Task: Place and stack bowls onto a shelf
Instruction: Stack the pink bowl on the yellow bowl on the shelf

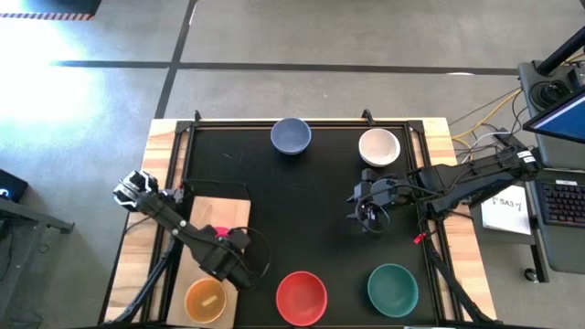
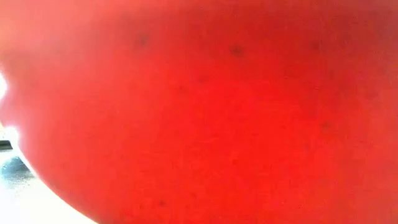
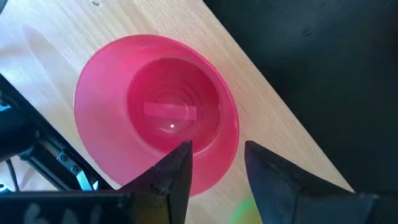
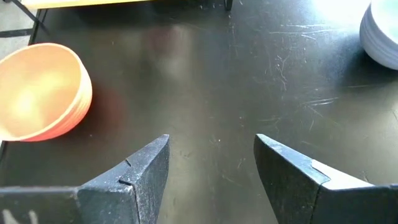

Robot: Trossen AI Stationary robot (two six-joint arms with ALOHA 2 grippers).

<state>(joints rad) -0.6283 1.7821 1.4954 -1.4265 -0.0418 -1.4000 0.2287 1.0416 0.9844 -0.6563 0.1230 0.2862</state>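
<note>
A magenta bowl (image 3: 155,118) sits upright on the light wooden shelf board (image 1: 212,208) at the table's left; in the high view (image 1: 220,232) my left arm mostly covers it. My left gripper (image 3: 217,171) is open over the bowl's near rim. My right gripper (image 1: 358,205) is open and empty over the bare black tabletop right of centre. An orange bowl (image 1: 206,297), a red bowl (image 1: 302,294) and a teal bowl (image 1: 393,288) stand along the near edge. A blue-grey bowl (image 1: 291,135) and a white bowl (image 1: 379,146) stand at the far edge. My left gripper comes from above with one finger (image 3: 177,171) over the inside of the magenta bowl and the other (image 3: 270,177) outside its rim (image 3: 221,168). I cannot tell whether either finger touches the rim. The bowl rests on the board.
The red bowl (image 2: 205,112) fills the low view and blocks it. A speck of green (image 3: 244,211) shows below my left fingers. The right wrist view shows the orange bowl (image 4: 37,93) and the blue-grey bowl (image 4: 382,34) across the black tabletop (image 4: 217,93).
</note>
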